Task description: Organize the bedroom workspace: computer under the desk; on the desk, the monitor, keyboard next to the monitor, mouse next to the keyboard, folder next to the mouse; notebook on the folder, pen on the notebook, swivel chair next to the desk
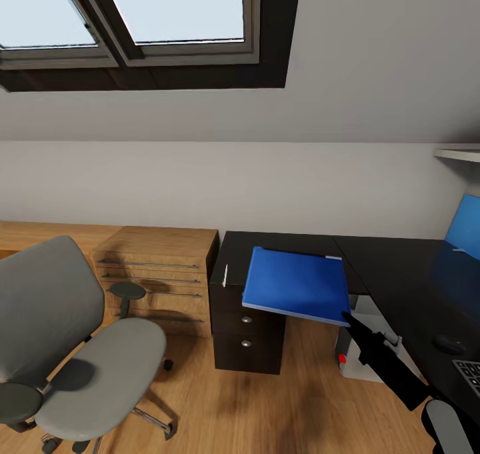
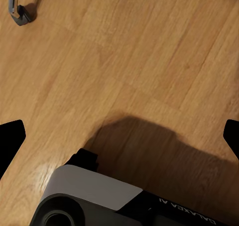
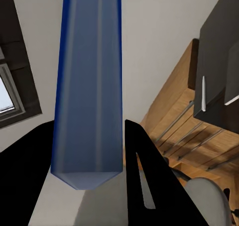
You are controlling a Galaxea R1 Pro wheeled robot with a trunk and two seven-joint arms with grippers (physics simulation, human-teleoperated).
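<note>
Gripping the flat bright-blue rectangular folder (image 1: 297, 284) by its near right corner, the right tool (image 1: 348, 319) on its black arm holds it tilted in the air above the glossy black L-shaped surface (image 1: 393, 274) and its dark drawer unit with round silver knobs (image 1: 247, 331); in the right wrist view the folder's (image 3: 89, 86) edge runs between the two black fingers (image 3: 149, 186). At the head view's 4 o'clock sit the black-keyed keyboard's corner (image 1: 470, 374) and the small dark rounded mouse (image 1: 448, 343), both on the surface. Below the folder, at 5 o'clock, the light grey tower computer (image 1: 357, 361) with its red dot stands on the wood floor (image 1: 267, 407) under the surface. At 8 o'clock stands the grey upholstered swivel chair (image 1: 67, 347), well apart from the surface. Behind it is a light-wood chest of drawers (image 1: 160, 274). A short thin white pen (image 1: 225, 275) lies at the surface's left edge. A blue panel (image 1: 465, 227) shows at 3 o'clock. The left tool's black fingertips (image 2: 10, 141) stand spread over bare floor, released.
</note>
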